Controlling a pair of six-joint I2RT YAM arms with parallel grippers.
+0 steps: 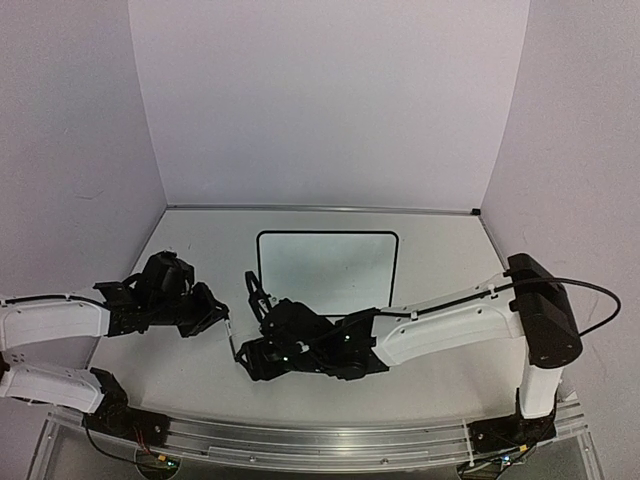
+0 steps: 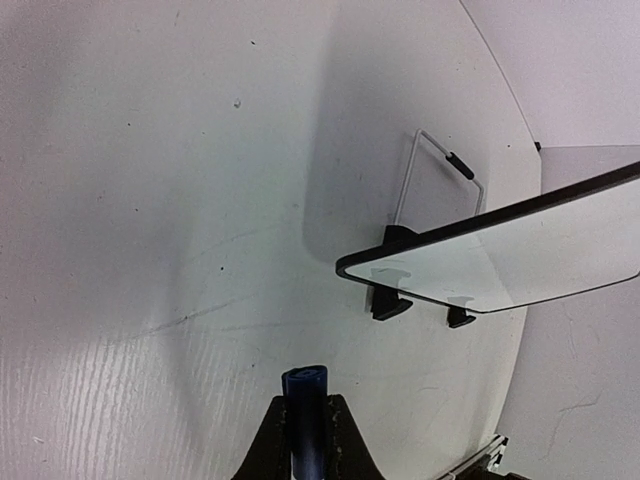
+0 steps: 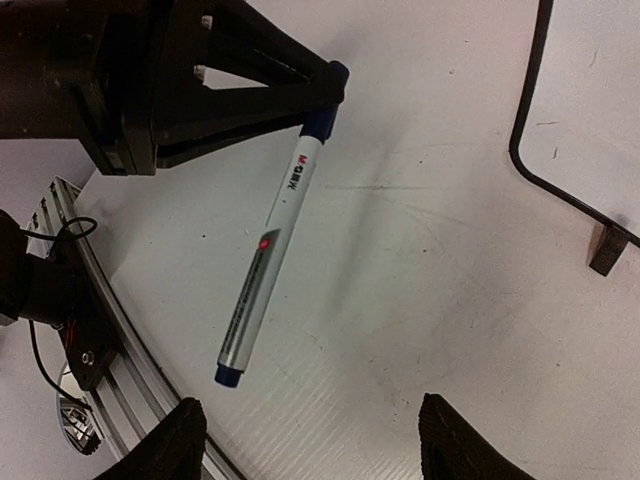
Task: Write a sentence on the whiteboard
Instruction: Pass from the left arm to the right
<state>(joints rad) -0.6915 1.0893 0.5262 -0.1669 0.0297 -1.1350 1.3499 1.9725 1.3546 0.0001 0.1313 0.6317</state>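
White counter (image 1: 440, 260), lilac walls: blank black-framed whiteboard (image 1: 327, 272) resting mid-counter; left gripper (image 3: 325, 85) pinching white marker pen (image 3: 268, 262) by one blue end; right gripper (image 3: 312, 430) spread just beside it; risk, pen slipping free if the takeover grab lands askew.

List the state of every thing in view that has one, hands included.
whiteboard: blank, nothing written on it yet.
marker: gripped at its upper blue end, hanging at a slant above the table.
left hand: shut on the marker.
right hand: open and empty, its fingers apart near the marker's lower end.
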